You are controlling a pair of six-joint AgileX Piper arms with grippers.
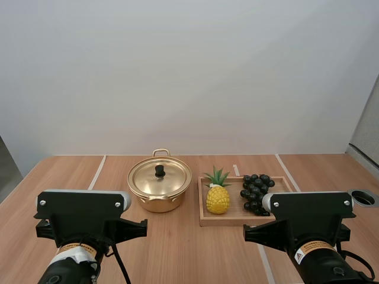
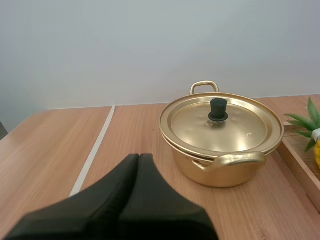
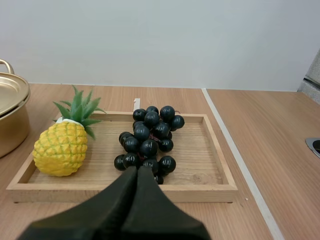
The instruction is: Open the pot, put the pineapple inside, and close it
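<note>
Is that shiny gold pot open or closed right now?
Closed. The lid lies flat on the rim of the pot, with its black knob upright in the middle and no gap showing.

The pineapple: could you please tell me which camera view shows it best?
The right wrist view: the pineapple appears close and whole in the wooden tray beside the grapes. The high view shows it whole too, but farther off. The left wrist view catches just some leaf tips and a yellow sliver past the pot.
</note>
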